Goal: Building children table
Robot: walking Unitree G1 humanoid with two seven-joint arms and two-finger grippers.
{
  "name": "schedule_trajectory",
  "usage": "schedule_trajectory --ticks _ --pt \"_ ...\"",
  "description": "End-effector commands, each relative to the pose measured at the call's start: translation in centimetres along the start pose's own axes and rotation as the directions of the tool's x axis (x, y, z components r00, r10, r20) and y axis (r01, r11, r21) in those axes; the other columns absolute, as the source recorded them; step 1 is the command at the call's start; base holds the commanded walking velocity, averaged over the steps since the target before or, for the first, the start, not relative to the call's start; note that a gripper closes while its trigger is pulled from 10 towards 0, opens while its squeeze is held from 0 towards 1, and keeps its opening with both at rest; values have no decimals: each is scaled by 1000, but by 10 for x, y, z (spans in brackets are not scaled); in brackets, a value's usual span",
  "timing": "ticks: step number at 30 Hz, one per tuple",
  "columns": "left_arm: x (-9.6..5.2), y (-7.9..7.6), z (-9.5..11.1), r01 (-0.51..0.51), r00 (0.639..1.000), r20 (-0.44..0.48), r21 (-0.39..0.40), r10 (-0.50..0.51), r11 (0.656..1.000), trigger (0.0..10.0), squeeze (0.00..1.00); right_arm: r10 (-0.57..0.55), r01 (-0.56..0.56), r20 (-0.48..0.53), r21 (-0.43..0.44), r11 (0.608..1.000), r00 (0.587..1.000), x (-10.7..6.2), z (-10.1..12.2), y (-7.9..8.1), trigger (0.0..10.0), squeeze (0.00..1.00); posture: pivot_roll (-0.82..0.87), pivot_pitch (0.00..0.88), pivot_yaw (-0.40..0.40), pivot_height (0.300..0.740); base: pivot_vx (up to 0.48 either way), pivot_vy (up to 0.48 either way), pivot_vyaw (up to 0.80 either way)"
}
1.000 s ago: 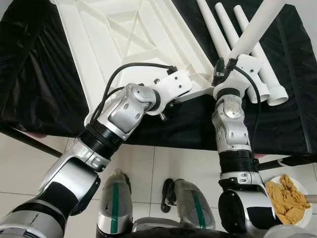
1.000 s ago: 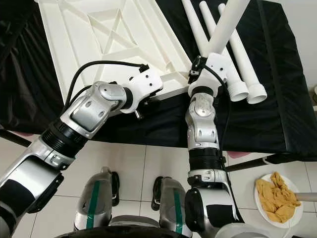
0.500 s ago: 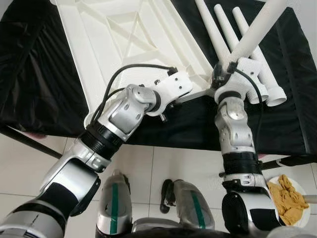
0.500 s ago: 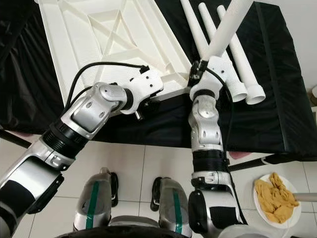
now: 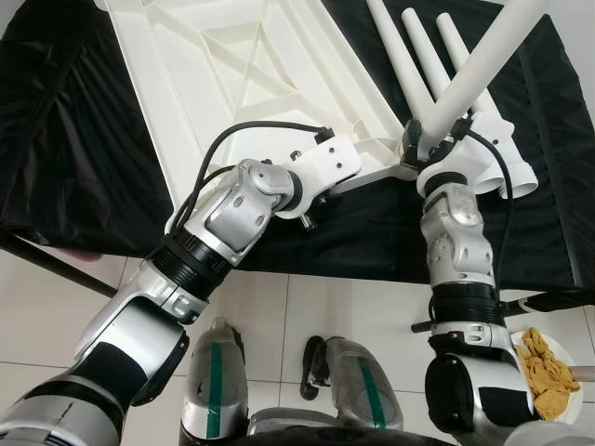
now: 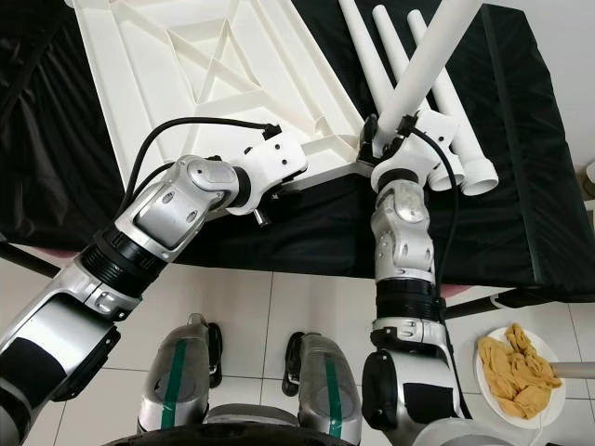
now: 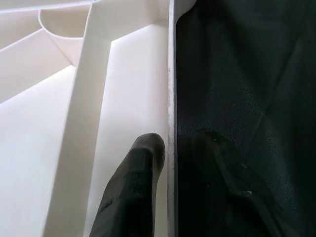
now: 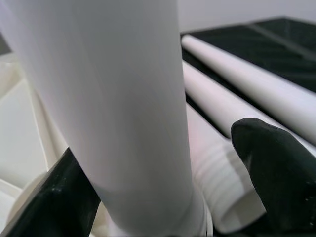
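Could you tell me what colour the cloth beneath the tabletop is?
Black cloth, clearest in the right eye view.

No readable text, labels, brands, numbers or signs.

The upturned white plastic tabletop (image 5: 251, 74) is plain moulded ribbing, unmarked; the white table legs (image 6: 437, 84) are bare tubes; the black cloth (image 5: 84, 158) beneath them carries no print; the silver arms and white wrist housings bear no legible lettering; the green stripes on the robot's legs (image 5: 216, 390) are plain colour, not writing.
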State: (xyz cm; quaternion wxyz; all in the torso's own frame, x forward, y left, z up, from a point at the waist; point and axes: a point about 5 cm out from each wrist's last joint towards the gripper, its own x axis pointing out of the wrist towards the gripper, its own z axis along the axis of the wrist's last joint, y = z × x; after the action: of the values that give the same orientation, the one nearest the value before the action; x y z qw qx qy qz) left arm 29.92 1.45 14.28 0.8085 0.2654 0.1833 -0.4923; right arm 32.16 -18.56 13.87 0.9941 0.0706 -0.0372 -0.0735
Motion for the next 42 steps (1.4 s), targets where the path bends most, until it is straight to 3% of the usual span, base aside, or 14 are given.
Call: schedule_trajectory --ticks 1,4,8,10,13,15,18,24,26,32,33,36,42 --pt "2 -4 -1 14 1000 -6 7 -14 1000 10000 0 37 -36 30 -18 999 999 1 5 2 10000 0 34 0 -78 740 0 0 0" --pt "2 -4 -1 15 1000 -5 7 -15 1000 10000 0 184 -183 -6 -103 978 983 2 2 16 10000 0 31 1 -75 740 0 0 0" --pt "2 -4 0 15 1000 -4 7 -15 1000 10000 0 193 -189 13 -131 973 981 5 5 14 10000 0 34 1 -76 740 0 0 0" --pt "2 -3 0 13 1000 -5 7 -12 1000 10000 0 93 -89 74 -60 994 993 11 17 0 10000 0 38 2 -79 740 0 0 0" --pt "2 -3 -1 11 1000 -5 6 -11 1000 10000 0 23 -22 93 -19 1000 995 13 21 -9 10000 0 38 2 -79 740 0 0 0" --pt "1 -3 -1 10 1000 -6 5 -10 1000 10000 0 -77 76 119 15 997 990 15 26 -25 10000 0 39 2 -80 740 0 0 0" --pt "1 -3 -1 10 1000 -6 3 -10 1000 10000 0 -68 67 119 10 998 991 15 26 -27 10000 0 35 4 -79 740 0 0 0" --pt "1 -3 -1 10 1000 -5 2 -10 1000 10000 0 -13 13 128 -1 1000 992 13 25 -18 10000 0 33 6 -79 740 0 0 0" --pt "2 -3 -1 10 1000 -4 2 -10 1000 10000 0 71 -70 91 -12 997 993 11 18 -9 10000 0 32 8 -78 740 0 0 0" --pt "2 -3 -1 11 1000 -5 2 -11 1000 10000 0 160 -158 58 -30 987 985 10 13 -1 10000 0 32 8 -78 740 0 0 0" --pt "1 -3 -1 10 1000 -6 2 -10 1000 10000 0 219 -217 48 -54 975 975 10 12 -3 10000 0 32 13 -72 740 0 0 0" --pt "1 -3 -1 10 1000 -6 2 -10 1000 10000 0 258 -255 40 -74 964 965 10 12 -7 10000 0 31 14 -71 740 0 0 0" --pt "-1 -1 -1 8 1000 -9 3 -8 1000 10000 0 382 -375 9 -162 913 924 18 21 -31 10000 0 28 21 -62 740 0 0 0"
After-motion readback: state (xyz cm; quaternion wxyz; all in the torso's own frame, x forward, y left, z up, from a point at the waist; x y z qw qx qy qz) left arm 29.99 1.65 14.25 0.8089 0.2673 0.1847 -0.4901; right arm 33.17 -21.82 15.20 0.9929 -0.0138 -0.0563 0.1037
